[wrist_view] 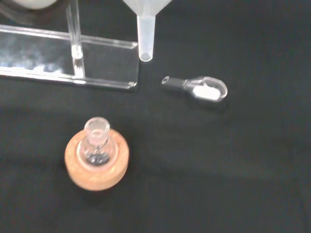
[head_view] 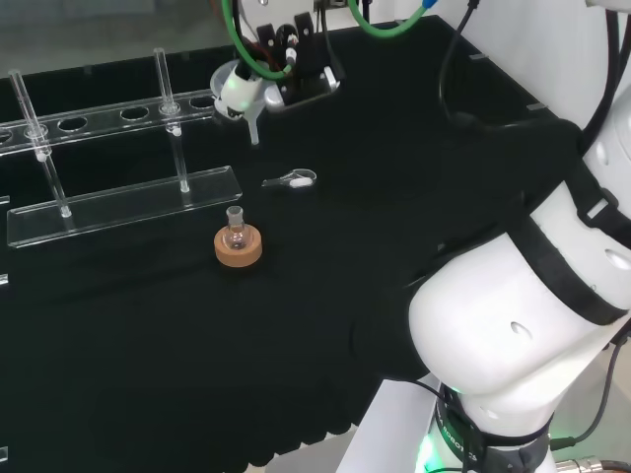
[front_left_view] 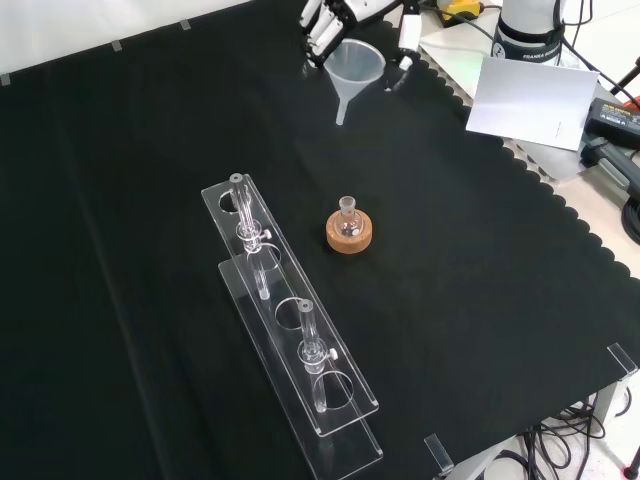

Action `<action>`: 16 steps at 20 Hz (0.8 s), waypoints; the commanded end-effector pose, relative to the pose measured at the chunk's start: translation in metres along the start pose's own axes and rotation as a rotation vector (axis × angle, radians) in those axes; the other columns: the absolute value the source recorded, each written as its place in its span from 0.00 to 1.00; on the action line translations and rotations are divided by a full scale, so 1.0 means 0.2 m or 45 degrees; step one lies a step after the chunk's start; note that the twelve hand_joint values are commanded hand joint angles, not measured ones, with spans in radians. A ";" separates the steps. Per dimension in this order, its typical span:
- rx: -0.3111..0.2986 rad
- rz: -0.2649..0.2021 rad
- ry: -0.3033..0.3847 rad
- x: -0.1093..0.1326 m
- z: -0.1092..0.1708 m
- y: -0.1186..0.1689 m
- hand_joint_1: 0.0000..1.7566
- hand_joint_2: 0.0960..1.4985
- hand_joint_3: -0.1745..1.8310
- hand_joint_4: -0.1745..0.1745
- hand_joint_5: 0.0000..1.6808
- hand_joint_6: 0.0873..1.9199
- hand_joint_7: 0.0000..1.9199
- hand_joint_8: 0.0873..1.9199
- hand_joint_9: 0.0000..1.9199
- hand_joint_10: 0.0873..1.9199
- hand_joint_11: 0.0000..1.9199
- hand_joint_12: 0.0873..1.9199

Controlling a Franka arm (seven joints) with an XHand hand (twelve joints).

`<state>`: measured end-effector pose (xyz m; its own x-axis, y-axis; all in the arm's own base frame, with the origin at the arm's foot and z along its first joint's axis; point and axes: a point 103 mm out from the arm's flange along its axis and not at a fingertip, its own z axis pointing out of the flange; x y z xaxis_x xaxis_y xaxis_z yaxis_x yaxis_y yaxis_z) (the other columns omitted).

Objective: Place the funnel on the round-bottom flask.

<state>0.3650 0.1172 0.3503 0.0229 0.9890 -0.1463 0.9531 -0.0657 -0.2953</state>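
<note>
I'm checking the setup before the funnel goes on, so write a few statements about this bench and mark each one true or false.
1. The hand holds the funnel up above the cloth, spout down. True.
2. The funnel already sits in the neck of the round-bottom flask. False: in the front view it is held well away from the flask, whose neck is open.
3. The flask stands upright on a cork ring. True.
4. The small glass scoop lies empty. False: the wrist view shows white powder in its bowl.
5. The clear rack is lying flat on its side. False: it stands upright on its base, beside the flask.
</note>
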 end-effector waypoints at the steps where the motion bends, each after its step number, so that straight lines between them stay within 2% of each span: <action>1: 0.043 -0.033 0.031 0.07 0.12 0.00 0.45 0.50 0.36 0.43 0.36 0.25 0.43 0.31 0.57 0.17 0.33 0.63; 8: 0.080 -0.074 0.028 0.16 0.24 0.07 0.45 0.50 0.36 0.43 0.36 0.25 0.42 0.31 0.57 0.17 0.32 0.63; 16: 0.101 -0.099 0.002 0.21 0.30 0.16 0.45 0.50 0.36 0.43 0.36 0.26 0.41 0.32 0.57 0.17 0.32 0.63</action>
<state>0.3682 0.1427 0.2859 -0.0324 0.9925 -0.1183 0.9241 -0.0153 -0.3819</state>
